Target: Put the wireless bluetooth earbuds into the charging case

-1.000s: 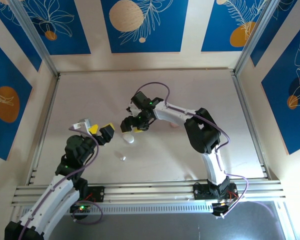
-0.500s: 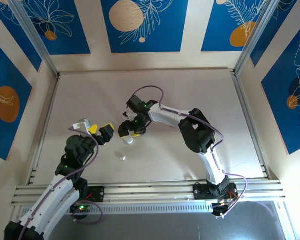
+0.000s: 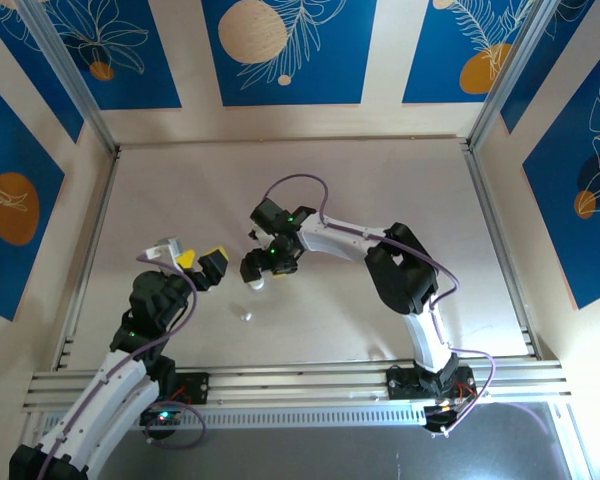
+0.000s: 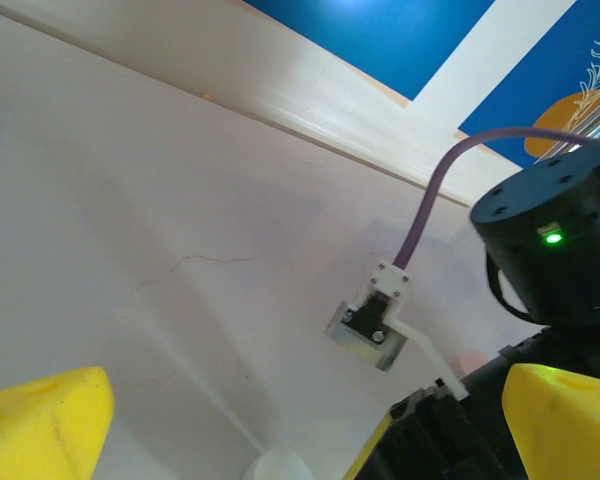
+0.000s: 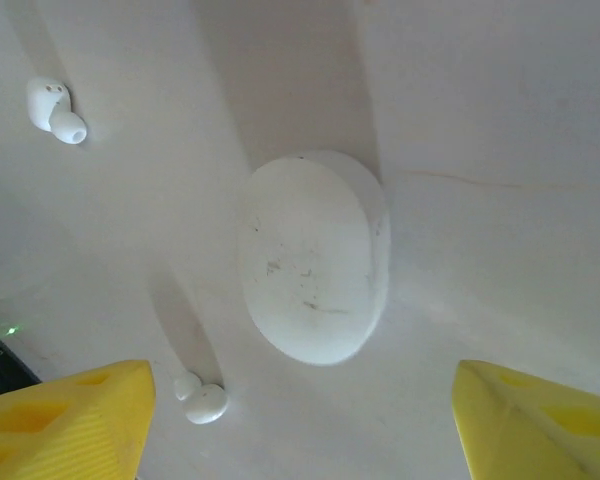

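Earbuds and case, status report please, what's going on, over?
Left gripper open, parked aside. Right gripper open, hovering over white case. Two white earbuds loose beside it. Nothing blocking.

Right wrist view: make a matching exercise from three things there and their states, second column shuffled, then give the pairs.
1 white case
2 white earbuds
3 right gripper

a open, fingers wide apart at the bottom corners
b lid shut, lying mid-view on the table
c loose on the table, left of the case

Pairs: 1-b, 2-c, 3-a
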Tool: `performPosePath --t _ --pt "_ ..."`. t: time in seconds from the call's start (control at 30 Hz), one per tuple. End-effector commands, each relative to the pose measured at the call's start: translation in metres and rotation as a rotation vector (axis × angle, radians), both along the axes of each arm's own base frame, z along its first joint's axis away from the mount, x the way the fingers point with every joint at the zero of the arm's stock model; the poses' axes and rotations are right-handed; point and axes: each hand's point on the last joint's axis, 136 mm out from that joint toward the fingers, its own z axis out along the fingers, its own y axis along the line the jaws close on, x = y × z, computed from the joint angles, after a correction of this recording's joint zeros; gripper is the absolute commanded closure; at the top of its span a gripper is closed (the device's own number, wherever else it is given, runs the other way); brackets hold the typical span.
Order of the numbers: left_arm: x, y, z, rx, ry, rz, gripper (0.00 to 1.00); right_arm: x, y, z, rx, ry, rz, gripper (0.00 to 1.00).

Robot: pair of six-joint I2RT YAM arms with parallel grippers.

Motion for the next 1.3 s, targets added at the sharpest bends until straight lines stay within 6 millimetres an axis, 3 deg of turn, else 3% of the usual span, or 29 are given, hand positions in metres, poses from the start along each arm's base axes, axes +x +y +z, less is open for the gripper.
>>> performPosePath --t 0.0,0.23,0.47,0.9,1.27 --pt "0.000 0.005 -0.003 -0.004 -0.005 0.020 0.00 0.001 -0.016 0.020 -0.058 -0.096 -0.018 0.20" --pt "0.005 0.001 -0.010 -0.016 0.029 0.009 0.00 0.009 -0.029 0.032 -0.174 -0.266 0.026 0.17" --pt "0.015 -0.002 -0.026 -0.059 0.111 -0.006 0.00 0.013 -0.024 0.035 -0.206 -0.328 0.096 0.20" --pt "0.026 0.020 -0.050 -0.235 0.211 0.030 0.00 0.016 -0.015 0.019 -0.221 -0.296 0.127 0.22" --pt "0.025 0.038 -0.048 -0.282 0.206 0.079 0.00 0.027 0.002 0.002 -0.257 -0.277 0.167 0.28"
